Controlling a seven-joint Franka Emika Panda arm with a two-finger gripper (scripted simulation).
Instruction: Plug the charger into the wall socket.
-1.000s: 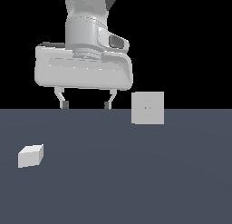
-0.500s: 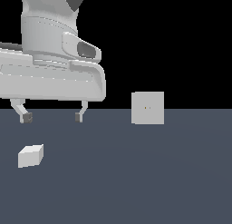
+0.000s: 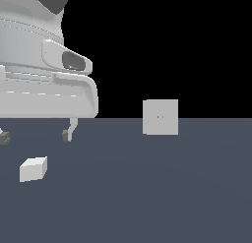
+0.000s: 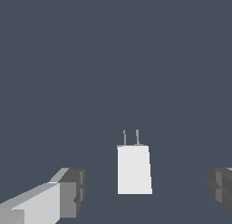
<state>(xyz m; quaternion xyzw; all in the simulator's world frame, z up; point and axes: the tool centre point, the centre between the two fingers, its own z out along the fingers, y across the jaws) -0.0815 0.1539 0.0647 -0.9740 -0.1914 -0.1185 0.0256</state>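
On the dark grey floor [image 3: 147, 197] lies the charger [image 3: 33, 168], plain white with no readable marking, two thin prongs showing in the wrist view. The gripper [image 3: 34, 136] hovers above it, fingers spread wide, touching nothing. The wall socket [image 3: 160, 117] stands well apart toward the exterior view's right.

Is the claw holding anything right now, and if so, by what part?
Nothing is held. The claw is open, and the charger lies untouched on the floor between its fingers.

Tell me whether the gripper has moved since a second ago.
Yes. Against the fixed wall socket, the gripper has shifted toward the exterior view's left and now hangs above the charger, open.
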